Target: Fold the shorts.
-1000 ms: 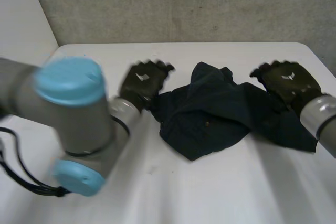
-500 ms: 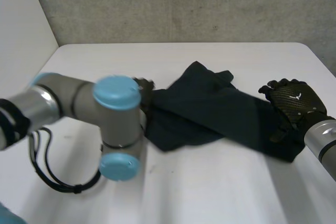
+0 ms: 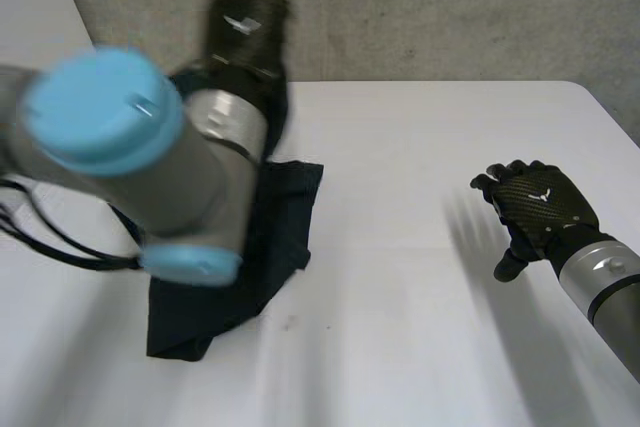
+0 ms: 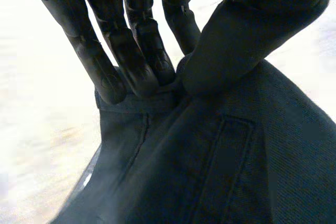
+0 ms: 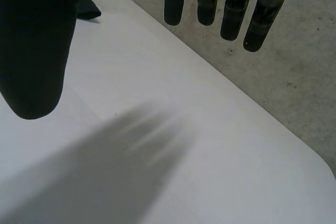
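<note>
At the far left of the head view your left arm [image 3: 150, 167] fills the foreground, its light-blue caps toward the camera. Its left hand [image 3: 243, 32] is held high, up against the grey wall [image 3: 420, 7] behind the table [image 3: 400, 327]. The shorts [image 3: 285, 217] hang from that hand as a dark sheet. They run down behind the arm, one corner sticks out just to the arm's right, and the lower end appears to rest on the table near its front left.

In the left wrist view the fingers [image 4: 131, 61] press an edge of the cloth against the thumb [image 4: 236, 40]. So you have the left hand clamped on the shorts there. The rest of the fabric falls away below the fingertips, and a stitched rectangular seam shows just under the thumb.

The middle of the table is bare white.

Further right, your right hand [image 3: 540, 209] sits low over the table's right side, well apart from the shorts and touching none of the cloth. Its own wrist view shows the fingers straight and spread from the thumb, with nothing between them, so it is holding nothing. Under the palm there is only the white tabletop, with the table's rounded edge beyond the fingertips. A small dark tip of the shorts shows beside the thumb, far off.
</note>
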Robot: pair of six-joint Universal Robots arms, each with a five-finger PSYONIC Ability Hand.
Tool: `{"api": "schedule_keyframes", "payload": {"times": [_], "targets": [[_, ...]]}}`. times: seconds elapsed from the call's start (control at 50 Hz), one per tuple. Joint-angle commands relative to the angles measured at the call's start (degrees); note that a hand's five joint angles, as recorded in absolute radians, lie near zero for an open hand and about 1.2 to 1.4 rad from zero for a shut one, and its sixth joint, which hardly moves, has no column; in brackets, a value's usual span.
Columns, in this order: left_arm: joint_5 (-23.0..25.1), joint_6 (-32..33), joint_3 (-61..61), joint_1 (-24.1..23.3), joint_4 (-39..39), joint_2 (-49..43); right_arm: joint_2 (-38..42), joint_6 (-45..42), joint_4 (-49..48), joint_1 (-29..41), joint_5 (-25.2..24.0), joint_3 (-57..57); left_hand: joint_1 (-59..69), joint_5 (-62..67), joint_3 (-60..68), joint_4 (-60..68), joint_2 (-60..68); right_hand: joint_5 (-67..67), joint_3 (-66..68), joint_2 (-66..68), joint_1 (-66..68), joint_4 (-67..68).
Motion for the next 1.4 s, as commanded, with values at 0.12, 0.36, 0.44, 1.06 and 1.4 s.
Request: {"api": "schedule_keyframes", "payload": {"times": [0.12,0.36,0.44,1.06,1.4], "targets": [[9.2,0.4,-3.5,-17.0,-1.1,-12.3,-0.2,0.6,-1.8,-0.8,0.9,0.7,-29.1,-30.2,-32.3,-32.9,-32.7,-4.2,-2.3,-2.9,-2.2,-3.8],[2.0,5.0,-12.7,-11.1,-2.9,5.8,-1.4,0.1,-1.0,-0.9,0.2,-0.8,-51.2,-52.3,-54.4,-55.0,-54.8,-4.2,-2.3,-2.9,-2.2,-3.8],[-1.7,4.0,-17.0,-7.4,-4.5,13.5,-4.3,-0.5,-0.3,-0.2,-1.8,-1.0,-52.1,-53.1,-55.2,-55.9,-55.7,-4.2,-2.3,-2.9,-2.2,-3.8],[-2.4,-10.6,-37.2,15.9,-13.9,14.2,22.3,-0.4,1.6,22.1,-2.5,-32.2,-48.7,-49.8,-51.9,-52.5,-52.3,-4.2,-2.3,-2.9,-2.2,-3.8],[12.3,-10.8,-31.1,21.2,-13.6,1.9,39.0,-9.4,0.7,25.0,-2.5,-47.1,-46.0,-47.1,-49.2,-49.8,-49.6,37.0,39.0,38.3,39.1,37.4]]}}
